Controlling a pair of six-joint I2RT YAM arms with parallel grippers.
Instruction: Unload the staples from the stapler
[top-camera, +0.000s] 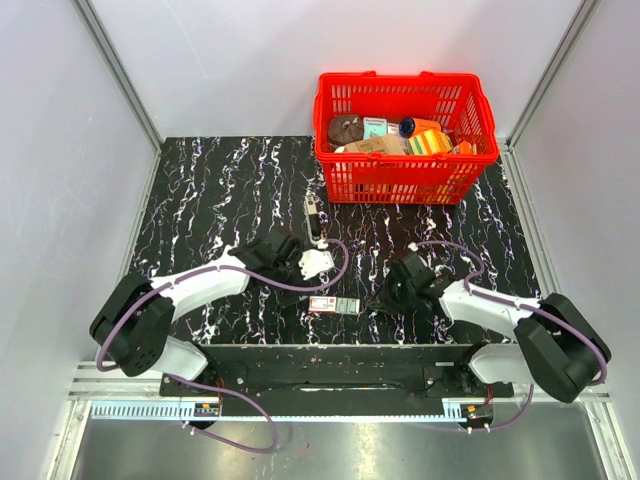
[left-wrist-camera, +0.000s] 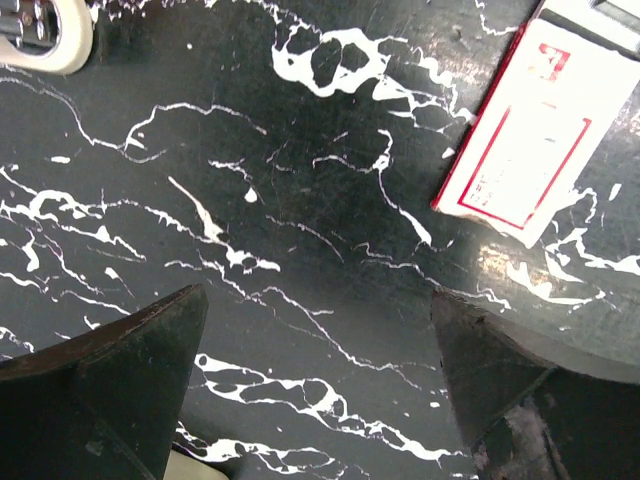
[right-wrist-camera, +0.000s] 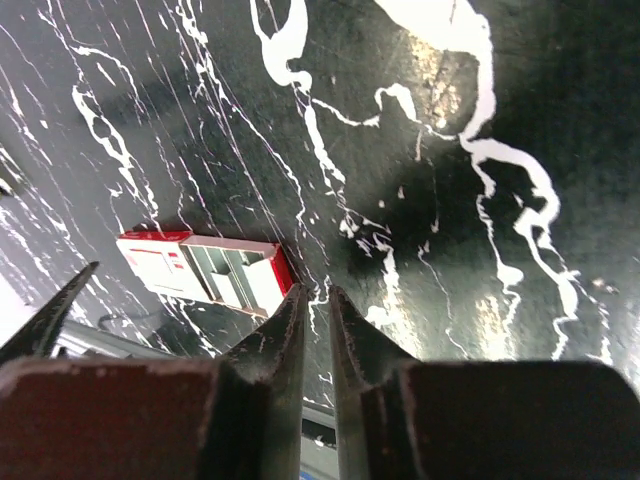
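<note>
The stapler (top-camera: 314, 232) lies on the black marbled table, its thin metal arm pointing to the back and its white end (top-camera: 316, 262) to the front. In the left wrist view only a white corner of it (left-wrist-camera: 42, 32) shows at the top left. My left gripper (top-camera: 296, 264) (left-wrist-camera: 318, 372) is open and empty, just left of the white end. A red-and-white staple box (top-camera: 333, 305) (left-wrist-camera: 528, 148) (right-wrist-camera: 205, 270) lies in front of it. My right gripper (top-camera: 386, 291) (right-wrist-camera: 318, 312) is shut and empty, just right of the box.
A red basket (top-camera: 407, 170) with several groceries stands at the back right. A black rail (top-camera: 330, 355) runs along the table's front edge. Grey walls close in the left, right and back sides.
</note>
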